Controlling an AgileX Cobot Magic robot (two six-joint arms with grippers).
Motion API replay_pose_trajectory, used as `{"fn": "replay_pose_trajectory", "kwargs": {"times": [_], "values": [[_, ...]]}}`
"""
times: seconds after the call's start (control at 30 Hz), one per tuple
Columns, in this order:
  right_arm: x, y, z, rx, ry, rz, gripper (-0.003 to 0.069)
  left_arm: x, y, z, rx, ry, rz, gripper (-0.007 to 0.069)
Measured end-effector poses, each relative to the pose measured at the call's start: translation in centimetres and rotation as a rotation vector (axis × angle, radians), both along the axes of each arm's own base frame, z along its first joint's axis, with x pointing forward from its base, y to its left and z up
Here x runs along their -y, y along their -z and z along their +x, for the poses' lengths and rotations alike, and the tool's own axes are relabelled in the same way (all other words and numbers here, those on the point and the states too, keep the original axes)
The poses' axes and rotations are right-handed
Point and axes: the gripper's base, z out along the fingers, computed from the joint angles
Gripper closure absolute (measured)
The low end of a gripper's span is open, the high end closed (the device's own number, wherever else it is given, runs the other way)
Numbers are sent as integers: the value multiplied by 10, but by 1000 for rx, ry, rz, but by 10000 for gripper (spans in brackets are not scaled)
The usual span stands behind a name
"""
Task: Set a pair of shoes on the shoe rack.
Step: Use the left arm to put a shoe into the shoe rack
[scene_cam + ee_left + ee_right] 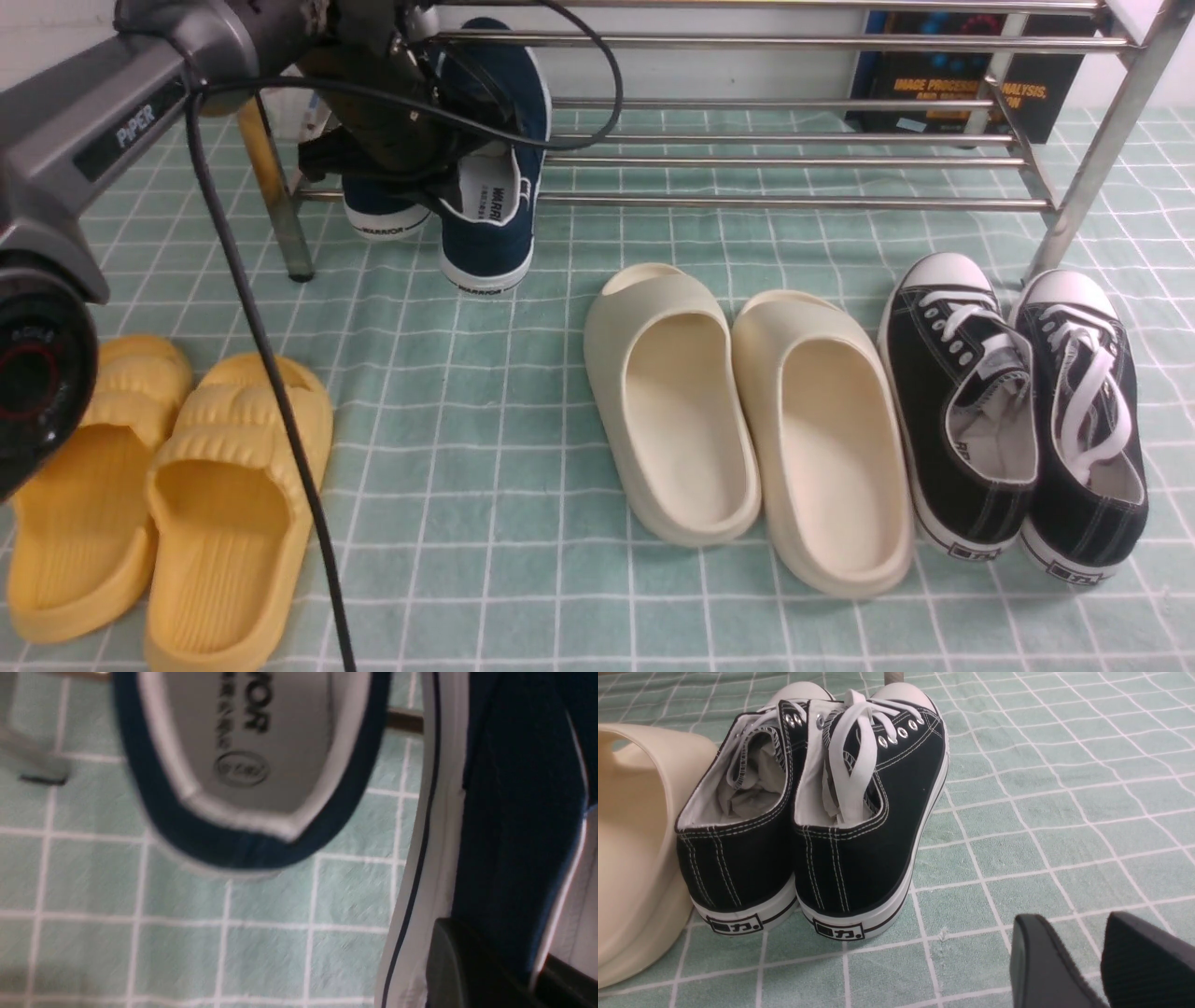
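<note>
The left gripper is closed on the canvas side wall of one navy slip-on sneaker, with one pad outside the collar and one inside. The second navy sneaker lies just beside the gripper and appears not to be held. In the front view both are seen at the left end of the shoe rack, toes raised toward the upper bars. Their heels hang past the lowest front bar, close above the checked cloth. Whether they are borne by the bars cannot be told.

Were the grip released here, a sneaker could tip heel-first off the front bar, since much of its length seems to overhang it. The held sneaker could swivel about the pinch, as only thin canvas is gripped. The free sneaker could be nudged off as the fingers are drawn out, being so close beside them. The black cable, looped across the bars just beyond the gripper, might be snagged.

The right gripper is parted and empty, with the black lace-up sneakers ahead of it.
</note>
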Motion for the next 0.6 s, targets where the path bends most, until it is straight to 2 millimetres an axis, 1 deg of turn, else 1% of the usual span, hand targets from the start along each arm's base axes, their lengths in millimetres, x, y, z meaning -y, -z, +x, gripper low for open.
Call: {"fn": "replay_pose_trajectory", "kwargs": {"times": [0.2,0.33,0.6], "values": [[0,0,0,0,0,0,420,5,2,13,35,11,-7,633],[0,0,0,0,0,0,420,5,2,18,63,11,-2,631],[0,0,0,0,0,0,420,4,1,20,85,11,12,615]]}}
